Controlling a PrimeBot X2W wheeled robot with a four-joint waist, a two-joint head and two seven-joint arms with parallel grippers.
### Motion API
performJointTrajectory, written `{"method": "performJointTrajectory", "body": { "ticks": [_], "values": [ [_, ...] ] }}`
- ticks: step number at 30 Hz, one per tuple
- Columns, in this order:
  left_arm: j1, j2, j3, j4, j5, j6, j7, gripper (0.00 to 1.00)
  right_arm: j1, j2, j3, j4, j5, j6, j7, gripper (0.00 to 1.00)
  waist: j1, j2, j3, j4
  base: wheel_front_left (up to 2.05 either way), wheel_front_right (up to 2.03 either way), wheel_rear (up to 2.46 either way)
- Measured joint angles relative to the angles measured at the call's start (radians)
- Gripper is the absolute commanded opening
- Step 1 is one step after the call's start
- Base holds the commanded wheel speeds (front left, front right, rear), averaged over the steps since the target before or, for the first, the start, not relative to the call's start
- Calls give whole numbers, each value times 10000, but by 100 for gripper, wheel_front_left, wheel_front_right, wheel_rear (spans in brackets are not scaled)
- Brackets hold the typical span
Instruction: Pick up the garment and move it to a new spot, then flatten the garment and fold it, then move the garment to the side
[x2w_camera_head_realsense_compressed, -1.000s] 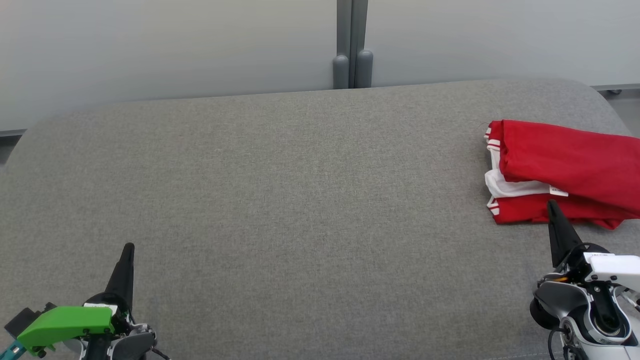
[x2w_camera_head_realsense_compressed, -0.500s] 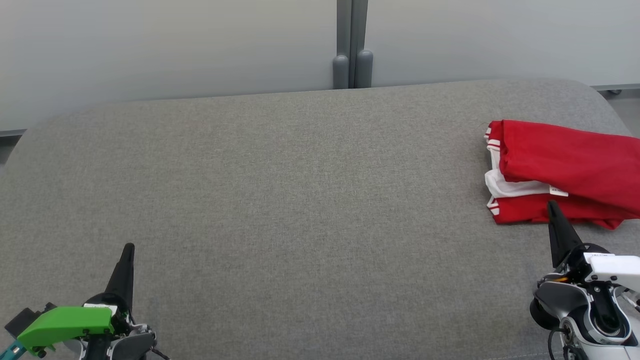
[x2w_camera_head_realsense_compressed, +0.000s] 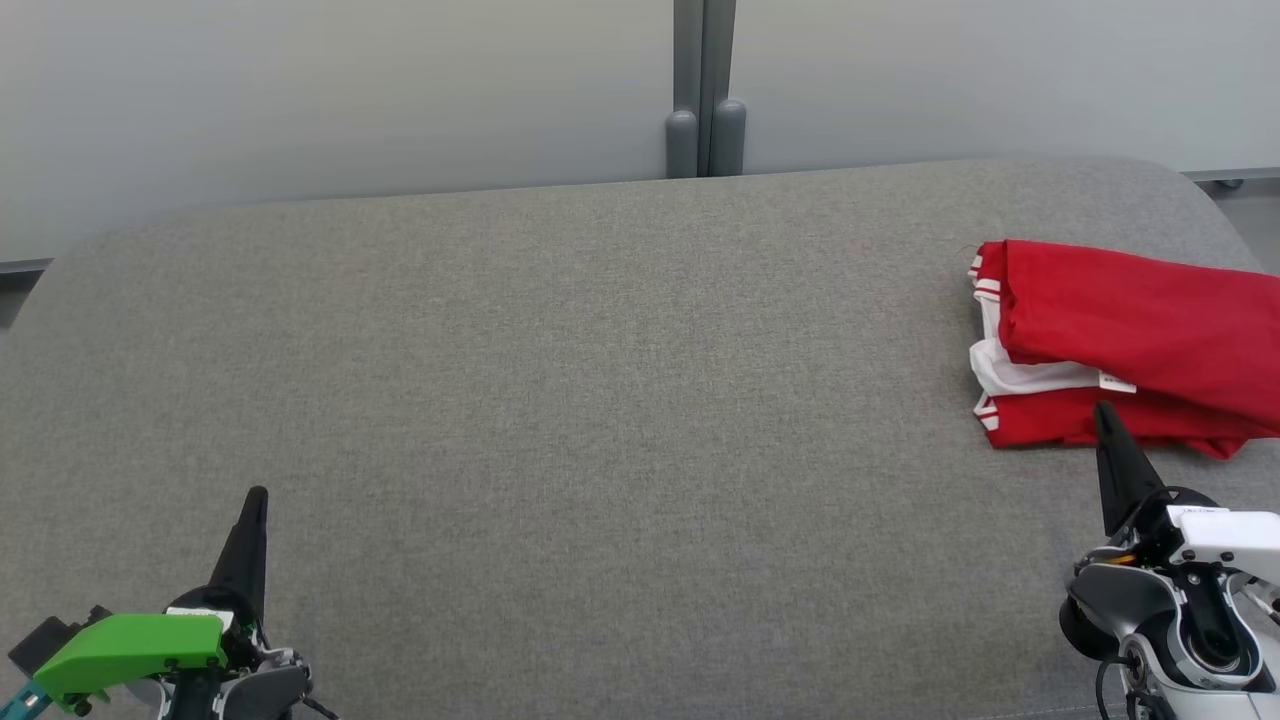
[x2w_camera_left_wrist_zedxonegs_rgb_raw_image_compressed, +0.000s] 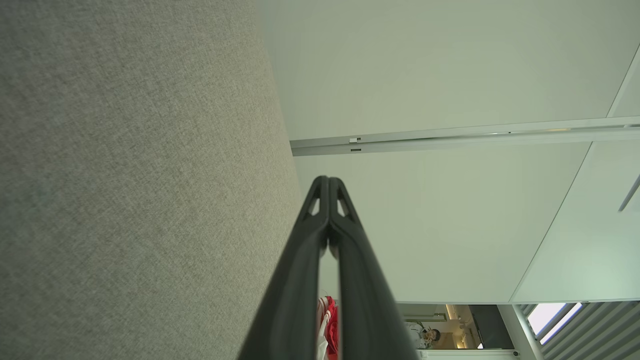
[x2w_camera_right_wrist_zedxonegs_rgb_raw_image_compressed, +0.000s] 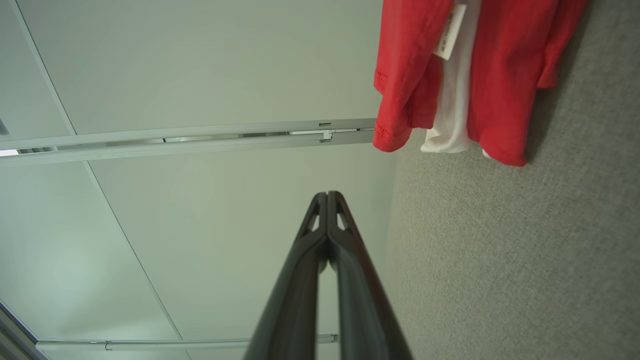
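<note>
The garment (x2w_camera_head_realsense_compressed: 1130, 345) is red with white trim and lies folded at the right side of the grey padded table (x2w_camera_head_realsense_compressed: 600, 400), running off the head view's right edge. In the right wrist view the garment (x2w_camera_right_wrist_zedxonegs_rgb_raw_image_compressed: 495, 75) hangs across the top right, a white tag showing on it. My right gripper (x2w_camera_head_realsense_compressed: 1103, 410) is shut, its tip just short of the garment's near edge, holding nothing; its fingertips meet (x2w_camera_right_wrist_zedxonegs_rgb_raw_image_compressed: 327, 195). My left gripper (x2w_camera_head_realsense_compressed: 257, 494) is shut and empty at the lower left, far from the garment; its fingertips meet (x2w_camera_left_wrist_zedxonegs_rgb_raw_image_compressed: 327, 180). A sliver of the red garment (x2w_camera_left_wrist_zedxonegs_rgb_raw_image_compressed: 331, 325) shows between the left fingers.
Pale partition panels (x2w_camera_head_realsense_compressed: 350, 90) with a grey post (x2w_camera_head_realsense_compressed: 705, 90) stand behind the table's far edge. The table's corners are rounded. A person (x2w_camera_left_wrist_zedxonegs_rgb_raw_image_compressed: 425, 334) is seated far off in a back room.
</note>
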Motion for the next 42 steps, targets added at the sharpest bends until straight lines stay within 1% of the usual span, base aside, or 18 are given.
{"method": "performJointTrajectory", "body": {
  "ticks": [42],
  "values": [
    [-3,-13,94,13,2,-31,29,0,-4,58,-46,15,-12,0,79,0,0,0,-1,0,0,0,0]
  ]
}}
